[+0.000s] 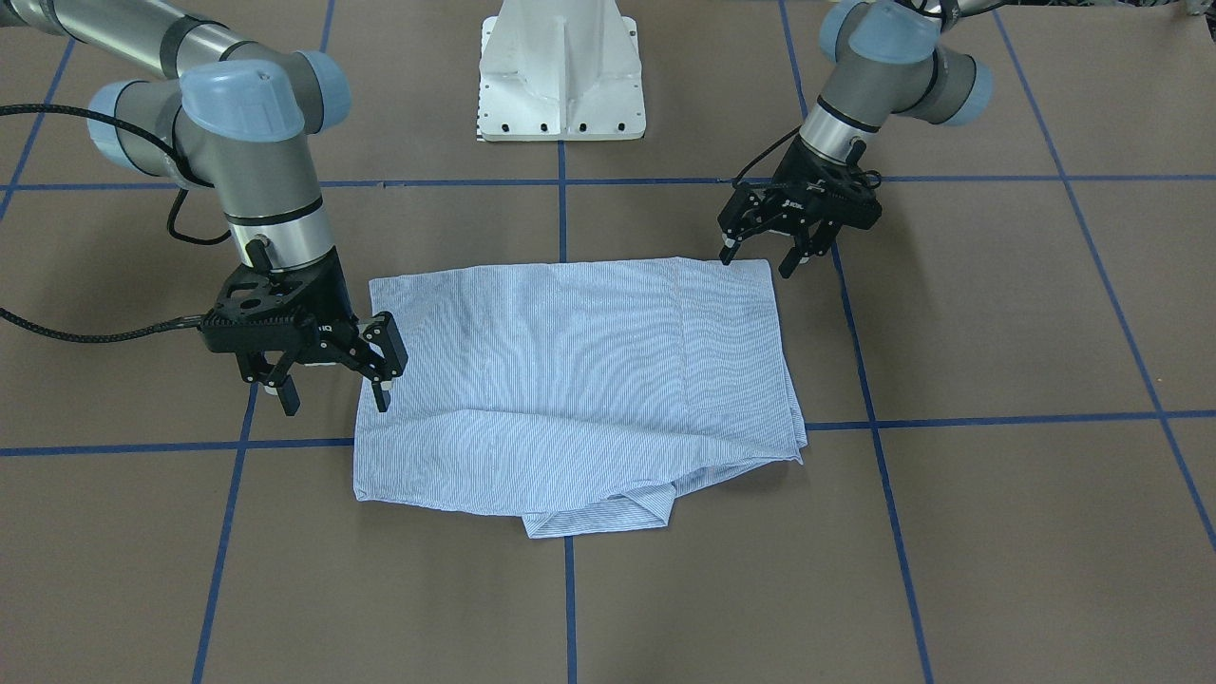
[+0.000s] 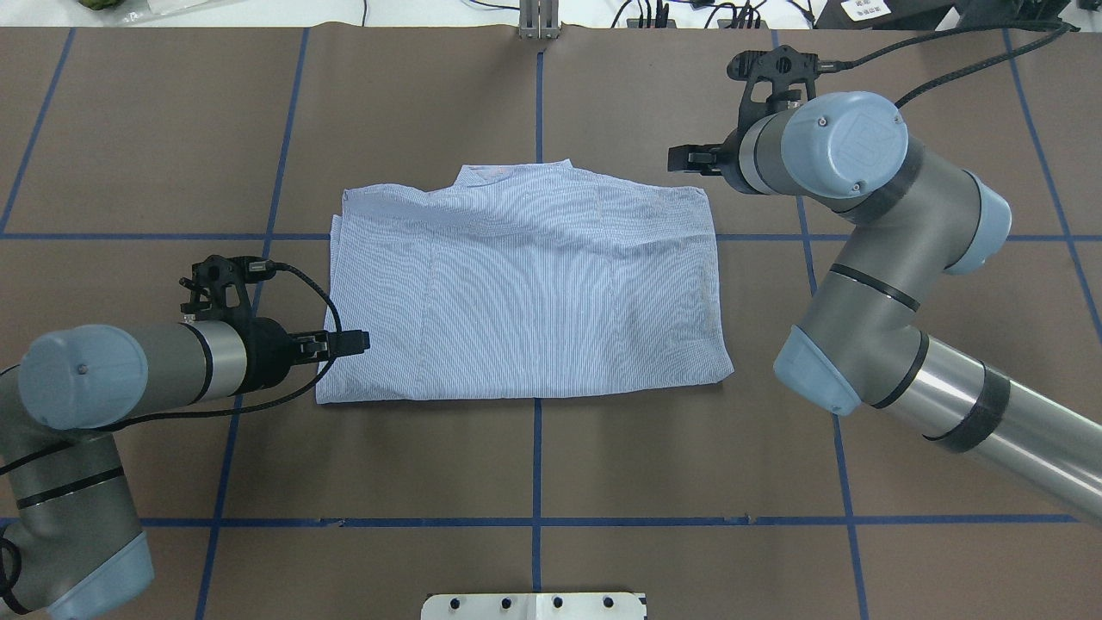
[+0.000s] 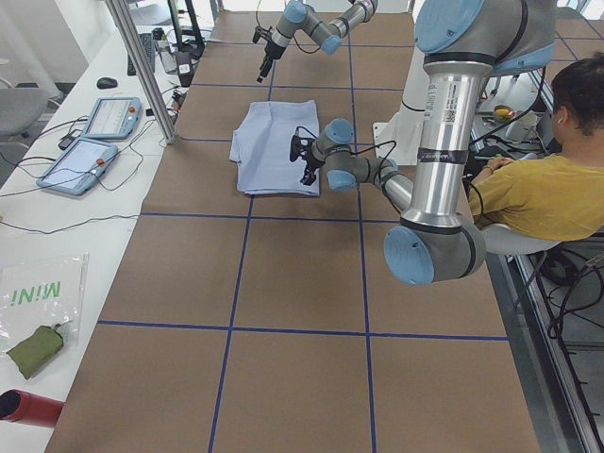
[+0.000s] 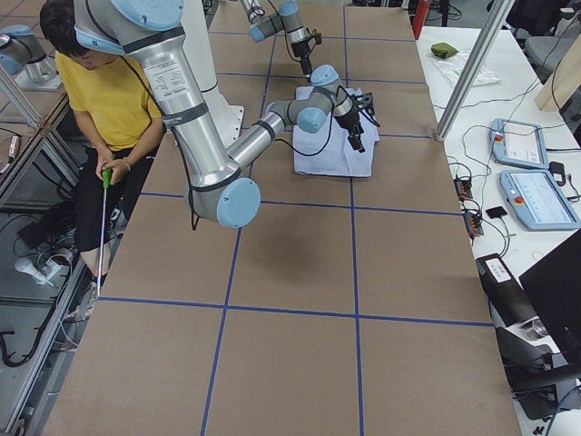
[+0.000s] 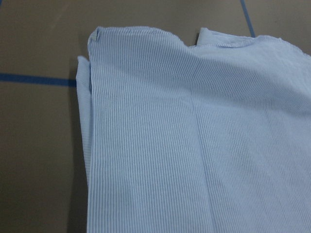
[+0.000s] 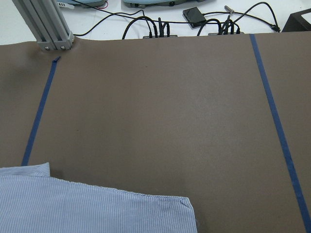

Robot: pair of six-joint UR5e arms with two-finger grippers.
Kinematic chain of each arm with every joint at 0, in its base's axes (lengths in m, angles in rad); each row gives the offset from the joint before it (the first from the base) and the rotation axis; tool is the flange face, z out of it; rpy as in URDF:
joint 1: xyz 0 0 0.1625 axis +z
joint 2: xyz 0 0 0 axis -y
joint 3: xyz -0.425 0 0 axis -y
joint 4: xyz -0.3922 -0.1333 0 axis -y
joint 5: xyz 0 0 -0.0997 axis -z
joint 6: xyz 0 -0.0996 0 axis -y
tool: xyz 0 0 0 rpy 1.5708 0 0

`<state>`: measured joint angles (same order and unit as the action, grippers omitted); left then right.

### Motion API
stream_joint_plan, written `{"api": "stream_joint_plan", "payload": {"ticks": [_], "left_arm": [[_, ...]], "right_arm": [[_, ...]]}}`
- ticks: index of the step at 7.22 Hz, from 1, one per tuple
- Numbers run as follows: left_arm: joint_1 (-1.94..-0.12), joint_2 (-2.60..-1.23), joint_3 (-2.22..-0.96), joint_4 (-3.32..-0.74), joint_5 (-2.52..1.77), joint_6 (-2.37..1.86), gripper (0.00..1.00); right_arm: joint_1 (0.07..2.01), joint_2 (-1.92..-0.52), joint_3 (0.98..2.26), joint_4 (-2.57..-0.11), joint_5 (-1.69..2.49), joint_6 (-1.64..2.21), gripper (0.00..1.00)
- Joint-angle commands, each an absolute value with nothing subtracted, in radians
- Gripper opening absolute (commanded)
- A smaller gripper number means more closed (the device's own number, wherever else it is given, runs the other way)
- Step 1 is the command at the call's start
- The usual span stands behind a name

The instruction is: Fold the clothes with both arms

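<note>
**So, half-folded shirt, both hands empty: where do I grab?**

Okay, the light blue striped shirt [image 1: 570, 370] lies flat in the middle of the table [image 1: 997, 532], folded down to a rough rectangle. My left gripper [image 1: 757, 263] hangs at the corner nearest my base on my left side, with its fingers spread and the tips right by the cloth's edge. My right gripper [image 1: 336, 401] is near the far corner on my right. It's spread wide too and holds nothing.

Handling-wise, I'd guess this is thin, light, floppy stuff with zero stiffness. The left wrist view shows several layers stacked along that edge, and I'd expect them to slide over each other. So I'd pinch right at the corners, deep enough to catch every layer. I'd also lift both sides together, otherwise the middle probably sags and the fold comes apart.

Some things I can't make out:
- **Shirt details:** no collar, buttons, pocket or sleeves show anywhere, so they're presumably tucked inside.
- **Flap:** a small flap [image 1: 594, 518] sticks out past the far edge, and I can't tell if it's collar or hem.
- **Fingers:** neither wrist camera shows my own fingers, but the tips are up in the air, not touching the cloth.
</note>
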<state>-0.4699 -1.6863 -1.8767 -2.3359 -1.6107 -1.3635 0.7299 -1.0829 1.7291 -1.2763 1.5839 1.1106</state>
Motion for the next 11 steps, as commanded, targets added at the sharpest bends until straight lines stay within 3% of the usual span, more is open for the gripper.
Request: {"api": "stream_joint_plan", "payload": {"ticks": [1,5,6,8,9,10,11], "left_arm": [[-0.456,-1.666,-1.844,-2.344,-1.601,-1.399,0.79],[-0.414,-1.669,-1.821,-2.342,-1.6,-1.408,0.79],[-0.404,-1.669,-1.822,-2.342,-1.6,-1.408,0.71],[-0.397,-1.671,-1.822,-2.342,-1.594,-1.42,0.47],[-0.397,-1.671,-1.822,-2.342,-1.589,-1.42,0.3],[-0.396,-1.671,-1.825,-2.342,-1.588,-1.42,0.05],[-0.397,-1.666,-1.836,-2.341,-1.586,-1.419,0.0]], "right_arm": [[0.723,-1.083,1.729,-1.276,1.582,1.112,1.0],[0.71,-1.083,1.721,-1.276,1.577,1.114,1.0],[0.709,-1.083,1.721,-1.276,1.575,1.114,1.0],[0.707,-1.083,1.721,-1.276,1.575,1.114,1.0],[0.707,-1.085,1.721,-1.276,1.575,1.114,1.0],[0.706,-1.085,1.721,-1.276,1.574,1.114,1.0],[0.706,-1.085,1.721,-1.276,1.574,1.114,1.0]]}}
